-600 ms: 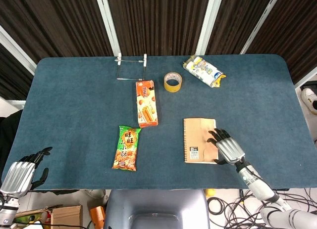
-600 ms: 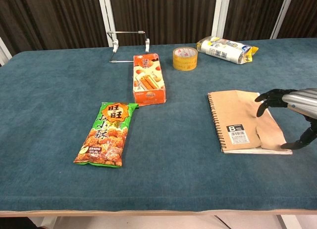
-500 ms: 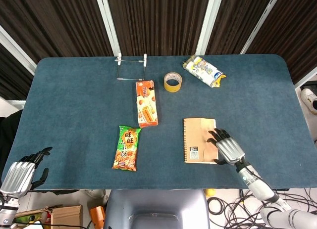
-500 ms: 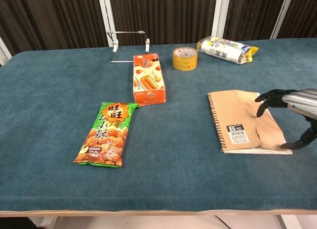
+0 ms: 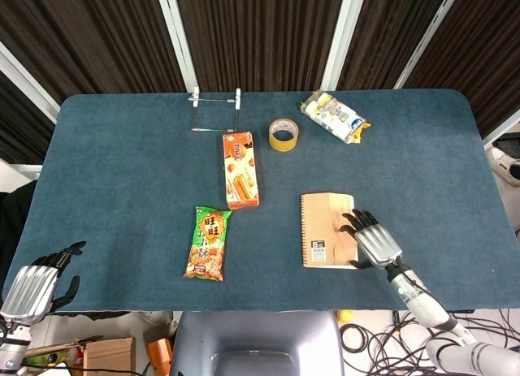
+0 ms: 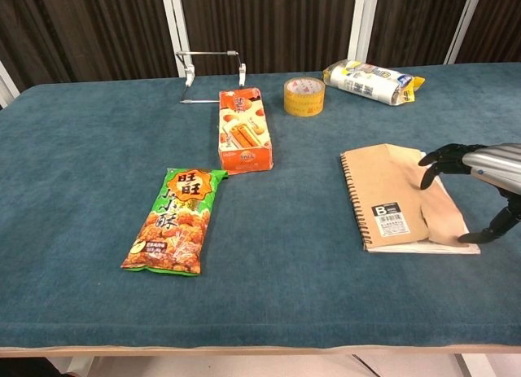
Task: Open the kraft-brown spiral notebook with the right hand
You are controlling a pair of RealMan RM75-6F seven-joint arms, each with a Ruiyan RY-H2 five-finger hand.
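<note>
The kraft-brown spiral notebook (image 5: 325, 228) lies on the blue table (image 5: 122, 165) at the front right, with its spiral along the left edge and a barcode label on the cover. My right hand (image 5: 372, 243) is at its right edge. In the chest view the fingers (image 6: 433, 160) curl over the cover's free edge and the thumb touches its near right corner. The right strip of the notebook cover (image 6: 435, 204) is bent up off the pages, pinched by my right hand (image 6: 482, 175). My left hand (image 5: 32, 283) hangs off the table's front left corner, fingers apart and empty.
A green snack bag (image 5: 208, 242) lies front centre, with an orange biscuit box (image 5: 240, 170) behind it. A tape roll (image 5: 283, 134), a white-and-yellow packet (image 5: 334, 116) and a wire stand (image 5: 216, 108) sit toward the back. The table's front edge is just below the notebook.
The bent-up right strip of the cover has risen slightly. My right hand has shifted very little, and the left hand has not moved.
</note>
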